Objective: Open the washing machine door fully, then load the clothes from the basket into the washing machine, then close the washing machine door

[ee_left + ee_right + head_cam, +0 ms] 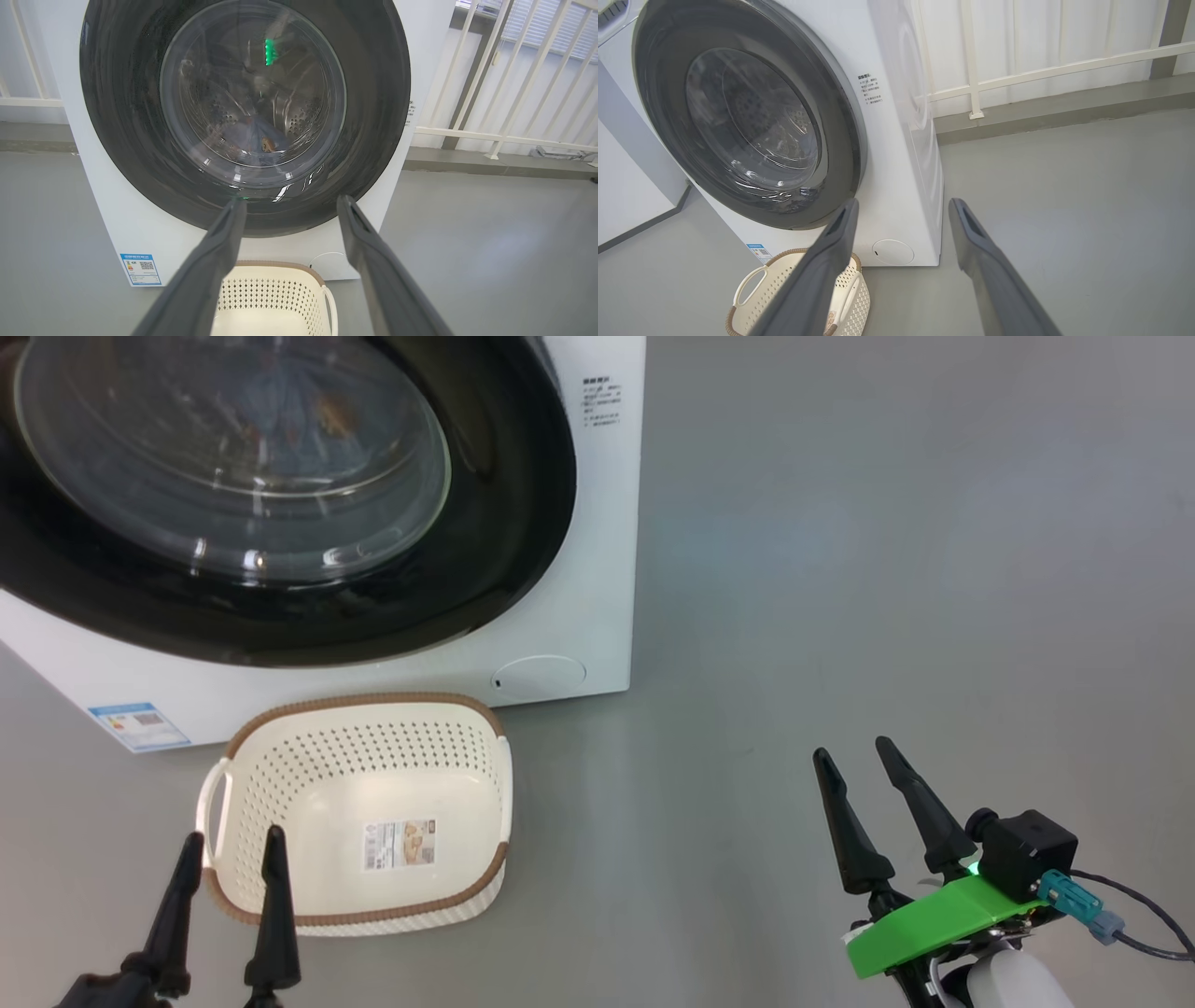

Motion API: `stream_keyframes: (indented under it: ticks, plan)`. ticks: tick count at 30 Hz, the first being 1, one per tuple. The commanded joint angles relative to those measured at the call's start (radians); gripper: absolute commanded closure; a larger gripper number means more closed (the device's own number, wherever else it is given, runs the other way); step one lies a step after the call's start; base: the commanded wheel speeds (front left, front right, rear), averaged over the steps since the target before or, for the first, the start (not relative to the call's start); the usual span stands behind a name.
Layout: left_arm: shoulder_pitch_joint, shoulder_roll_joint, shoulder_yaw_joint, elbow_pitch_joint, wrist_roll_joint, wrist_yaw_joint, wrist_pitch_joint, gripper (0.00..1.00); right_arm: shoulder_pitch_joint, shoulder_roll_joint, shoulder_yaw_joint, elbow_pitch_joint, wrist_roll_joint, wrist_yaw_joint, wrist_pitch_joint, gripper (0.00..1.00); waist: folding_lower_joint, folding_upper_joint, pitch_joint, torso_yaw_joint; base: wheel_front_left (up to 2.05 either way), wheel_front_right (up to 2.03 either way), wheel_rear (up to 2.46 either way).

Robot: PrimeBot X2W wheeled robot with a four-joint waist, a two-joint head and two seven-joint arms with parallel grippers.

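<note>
Left fingers point(274, 915): long dark pair, spread wide, nothing between them, hanging in front of the big white front-loading washing machine point(597, 523), well back from it. Right fingers point(848, 840): same, wide apart and empty, out past the machine's right front corner over bare grey floor point(840, 569). Neither touches anything. Judged: a backed-off rest pose, since nothing is left to grab.

Round washing machine door point(523, 523), with a glossy black rim and a bulging clear glass window, sits flush against the machine's front and looks shut, which keeps the load in.

Light-blue clothes point(254, 140) with an orange-brown print lie low in the perforated steel drum, seen through the glass. Count unclear.

Small cream-white perforated plastic basket point(355, 751) with a brown woven-look rim stands on the floor right in front of the machine, below the door, likely parked there for a short carry. It's empty apart from a paper label point(400, 843) on its bottom. Blue energy sticker point(140, 725) sits at the machine's lower left front.

Judged: task looks complete.
</note>
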Motion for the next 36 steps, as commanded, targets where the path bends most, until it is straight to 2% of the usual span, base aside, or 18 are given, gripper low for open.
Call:
stream_keyframes:
  ticks: [1,13,20,36]
  plan:
    - [0.001,0.017,0.040,-0.038,0.011,-0.003,-0.009,0.00,0.001,0.008,0.021,-0.033,0.004,-0.003,-0.005,0.00,0.0001,0.0000,-0.019,-0.010,0.00,0.00,0.00]
    - [0.086,0.017,0.065,-0.046,0.001,0.022,-0.009,0.00,0.072,0.008,0.003,-0.035,0.013,-0.003,-0.005,0.00,0.0001,0.0000,-0.094,-0.015,0.00,0.00,0.00]
    - [0.103,0.017,0.069,-0.058,-0.019,0.055,-0.009,0.00,0.080,0.008,-0.003,-0.045,-0.030,-0.003,-0.005,0.00,0.0001,0.0000,-0.095,-0.010,0.00,0.00,0.00]
    - [0.131,0.017,0.051,-0.052,-0.005,0.086,-0.009,0.00,0.086,0.008,0.003,-0.040,-0.039,-0.003,-0.005,0.00,0.0001,0.0000,-0.113,-0.005,0.00,0.00,0.00]
